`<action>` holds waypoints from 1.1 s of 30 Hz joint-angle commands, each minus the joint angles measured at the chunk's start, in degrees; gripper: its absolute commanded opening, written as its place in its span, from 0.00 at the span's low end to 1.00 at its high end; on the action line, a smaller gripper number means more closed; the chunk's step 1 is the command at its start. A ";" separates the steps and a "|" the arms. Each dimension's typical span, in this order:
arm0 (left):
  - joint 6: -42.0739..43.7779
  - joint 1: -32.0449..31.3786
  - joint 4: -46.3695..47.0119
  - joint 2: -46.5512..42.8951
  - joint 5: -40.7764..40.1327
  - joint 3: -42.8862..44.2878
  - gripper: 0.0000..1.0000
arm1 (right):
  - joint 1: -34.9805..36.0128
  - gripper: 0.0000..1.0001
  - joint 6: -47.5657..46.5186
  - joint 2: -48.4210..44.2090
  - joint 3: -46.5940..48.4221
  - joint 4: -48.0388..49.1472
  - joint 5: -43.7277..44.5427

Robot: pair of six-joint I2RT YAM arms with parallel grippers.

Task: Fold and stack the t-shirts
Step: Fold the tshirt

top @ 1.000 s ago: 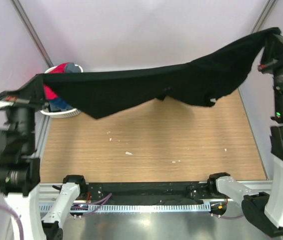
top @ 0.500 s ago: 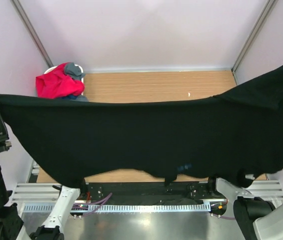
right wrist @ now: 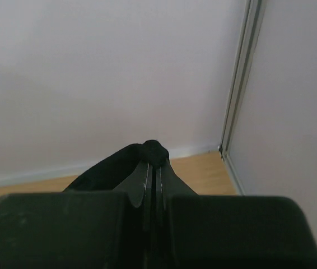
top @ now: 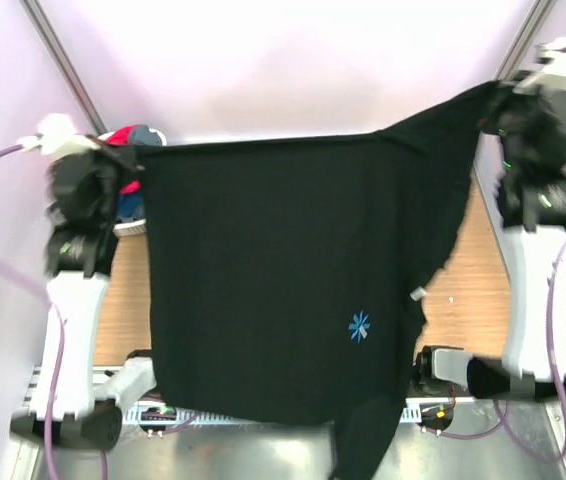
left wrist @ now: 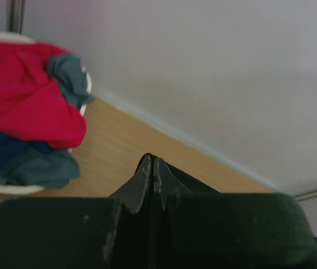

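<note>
Plain white walls [top: 293, 70] and a wooden table [top: 468, 290] back there, and across the middle of the top view the black t-shirt [top: 273, 270] hangs like a curtain. The left gripper [left wrist: 153, 166] holds its upper left corner and the right gripper [right wrist: 152, 161] its upper right, both pinched tight on the cloth. Looks to me like the spread-out step before any folding, with the other shirts [left wrist: 29, 112] bunched in the white basket [left wrist: 13, 189] at upper left. Next move probably calls for lowering both corners together, edge kept taut, so it lands flat on the wood.
</note>
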 commanded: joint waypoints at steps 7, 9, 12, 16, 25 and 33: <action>-2.98 0.09 14.33 18.47 -5.66 -11.14 0.00 | 1.34 0.01 0.88 22.36 -16.35 12.78 5.06; -3.33 -0.17 15.21 26.47 -5.75 -9.56 0.00 | 2.22 0.01 0.62 27.90 -13.37 11.90 6.30; -2.11 -0.88 14.69 37.28 -7.15 -3.76 0.00 | 4.42 0.01 0.62 38.62 -5.82 7.95 6.64; -1.84 -0.97 11.63 46.69 -9.18 4.76 0.00 | 6.88 0.01 1.58 48.56 7.87 4.34 9.02; 0.27 -0.88 6.69 64.88 -8.04 25.32 0.00 | 6.97 0.01 0.62 66.94 35.13 2.76 11.75; 0.62 0.97 5.10 73.25 -4.62 34.13 0.00 | 6.89 0.01 1.41 72.13 39.38 3.81 12.01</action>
